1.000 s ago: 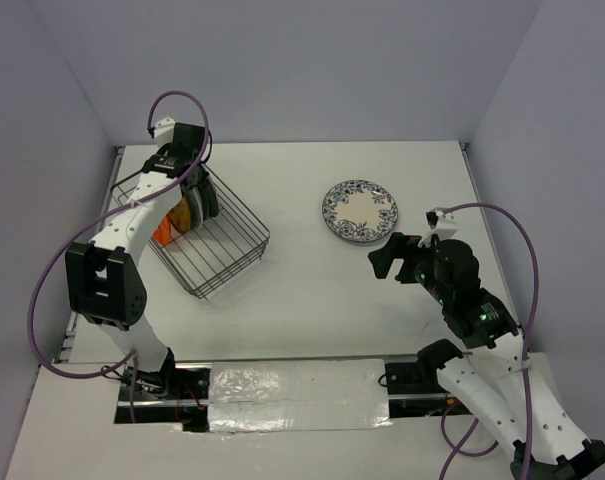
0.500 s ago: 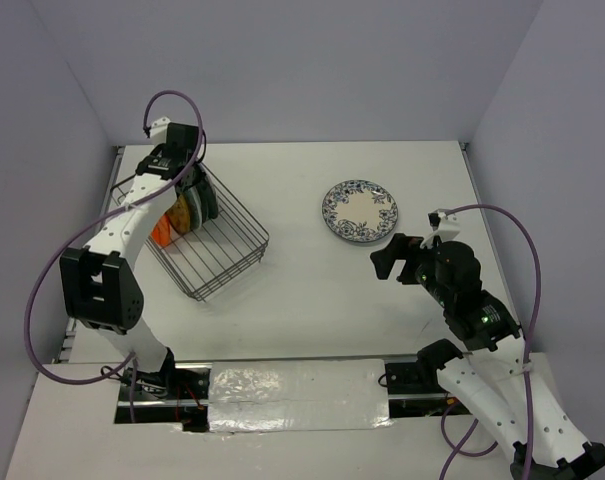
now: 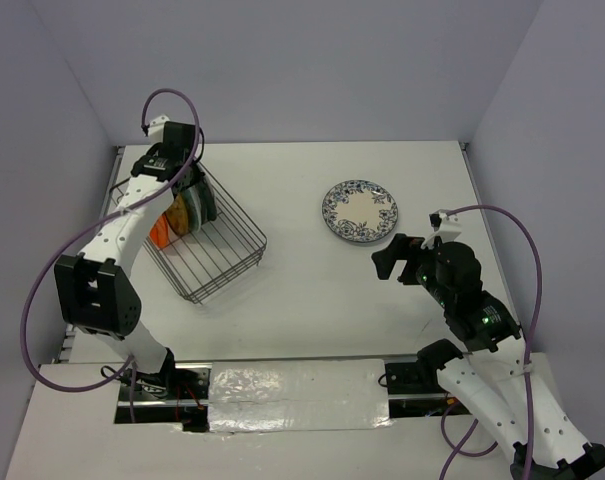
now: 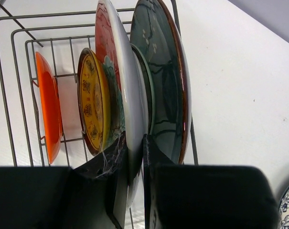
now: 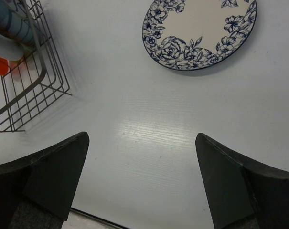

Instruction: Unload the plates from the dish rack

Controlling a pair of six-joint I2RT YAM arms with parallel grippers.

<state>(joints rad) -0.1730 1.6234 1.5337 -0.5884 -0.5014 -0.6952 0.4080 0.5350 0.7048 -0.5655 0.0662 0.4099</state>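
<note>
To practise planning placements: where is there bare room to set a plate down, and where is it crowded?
Bare table between the rack and the floral plate, and behind that plate. Crowded inside the rack, where the left gripper pinches the red plate among others.

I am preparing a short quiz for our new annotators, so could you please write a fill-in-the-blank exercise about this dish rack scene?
1. The left gripper is shut on the rim of the teal-flowered plate, whose ground colour is ___.
2. The blue-floral plate lies ___ on the table, outside the dish rack.
3. The right gripper hovers above the table with its jaws ___.
Missing words: red; flat; open.
</note>
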